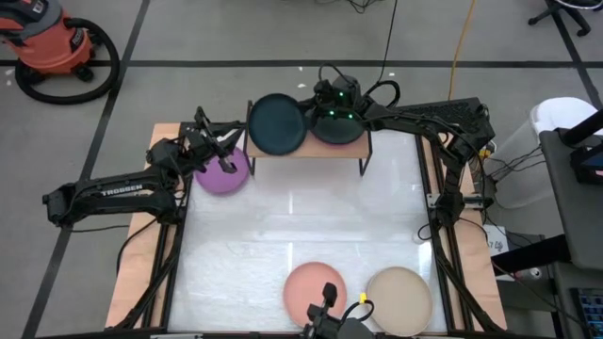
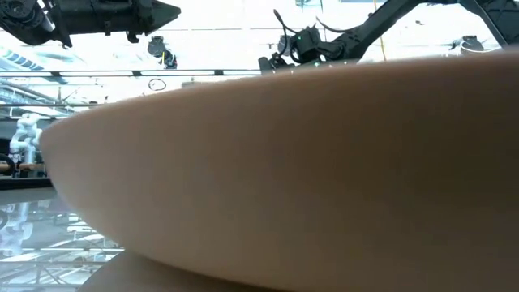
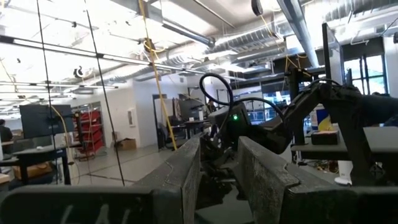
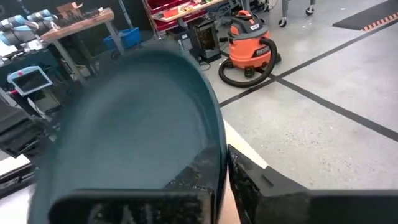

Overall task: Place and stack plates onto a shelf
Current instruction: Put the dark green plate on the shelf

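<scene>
In the high view the shelf (image 1: 303,150) stands at the table's far edge. A dark teal plate (image 1: 277,124) lies over its left half and a second dark plate (image 1: 341,132) over its right half. My right gripper (image 1: 317,106) reaches in from the right above that second plate and is shut on the teal plate (image 4: 130,124). My left gripper (image 1: 222,143) hangs open and empty above the far rim of the purple plate (image 1: 223,174), which lies flat on the table left of the shelf. The salmon plate (image 1: 315,290) and the beige plate (image 1: 399,297) lie at the near edge. No other plates are in view. My right gripper pinches the teal plate's right rim (image 4: 219,140) between its two fingers, one finger (image 4: 202,171) on the plate's hollow face and the other (image 4: 255,183) on its outer side. The fingers come roughly level from the table's right. Whether the plate rests on the shelf board, I cannot tell.
A plate's rim (image 2: 284,162) right at the lens fills the low view; only the arms show above it. The table's white middle (image 1: 301,221) holds nothing. An orange shop vacuum (image 1: 52,42) stands on the floor beyond the far left corner.
</scene>
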Motion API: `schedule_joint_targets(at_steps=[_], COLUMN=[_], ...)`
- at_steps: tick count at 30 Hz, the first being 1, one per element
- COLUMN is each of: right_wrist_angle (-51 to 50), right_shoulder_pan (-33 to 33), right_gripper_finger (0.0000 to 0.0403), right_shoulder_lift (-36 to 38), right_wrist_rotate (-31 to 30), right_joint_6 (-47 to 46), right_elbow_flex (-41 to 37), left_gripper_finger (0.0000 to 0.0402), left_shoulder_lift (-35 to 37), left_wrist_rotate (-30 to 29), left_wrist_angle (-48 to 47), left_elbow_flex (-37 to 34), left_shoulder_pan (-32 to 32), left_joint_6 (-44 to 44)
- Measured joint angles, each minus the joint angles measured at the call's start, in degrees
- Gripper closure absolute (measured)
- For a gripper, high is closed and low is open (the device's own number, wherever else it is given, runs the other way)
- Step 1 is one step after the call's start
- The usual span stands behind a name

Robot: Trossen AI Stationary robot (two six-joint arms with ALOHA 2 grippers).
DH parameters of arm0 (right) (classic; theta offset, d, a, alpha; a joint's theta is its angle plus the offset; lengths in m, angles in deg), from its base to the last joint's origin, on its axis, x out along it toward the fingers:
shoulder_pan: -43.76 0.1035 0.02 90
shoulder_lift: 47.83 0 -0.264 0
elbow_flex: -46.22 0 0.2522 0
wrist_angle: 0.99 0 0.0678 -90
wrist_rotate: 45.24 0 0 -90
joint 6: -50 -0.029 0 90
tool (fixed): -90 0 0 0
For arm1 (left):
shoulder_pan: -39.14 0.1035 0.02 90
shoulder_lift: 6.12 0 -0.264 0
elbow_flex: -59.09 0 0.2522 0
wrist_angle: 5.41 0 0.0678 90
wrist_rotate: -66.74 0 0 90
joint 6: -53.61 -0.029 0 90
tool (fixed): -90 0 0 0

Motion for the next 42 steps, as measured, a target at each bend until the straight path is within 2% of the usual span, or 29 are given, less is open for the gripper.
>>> schedule_joint_targets(at_steps=[9,19,26,33,36,42], right_wrist_angle=[0.0,5.0,4.3,-7.3,-11.6,-9.1], right_shoulder_pan=[0.0,0.3,3.4,9.4,12.7,19.8], right_gripper_finger=[0.0346,0.0344,0.0344,0.0344,0.0344,0.0344], right_shoulder_lift=[0.0,0.5,4.2,11.1,16.0,28.7], right_wrist_rotate=[-0.1,0.8,4.9,4.6,0.8,-10.3], right_joint_6=[0.0,0.3,8.4,20.4,22.7,24.4], right_elbow_flex=[0.0,-0.1,-0.1,-1.2,-4.2,-16.5], left_gripper_finger=[0.0286,0.0286,0.0286,0.0286,0.0286,0.0286], left_shoulder_lift=[0.0,0.0,0.0,-0.7,-0.9,-1.1], left_wrist_rotate=[0.0,0.0,0.1,2.8,3.2,3.3], left_wrist_angle=[0.2,0.2,0.1,0.1,0.5,0.8], left_elbow_flex=[0.0,0.0,0.0,0.0,0.0,0.0], left_shoulder_pan=[0.0,0.0,0.0,0.0,-0.3,-1.3], left_joint_6=[0.2,0.1,0.1,-0.1,0.4,0.4])
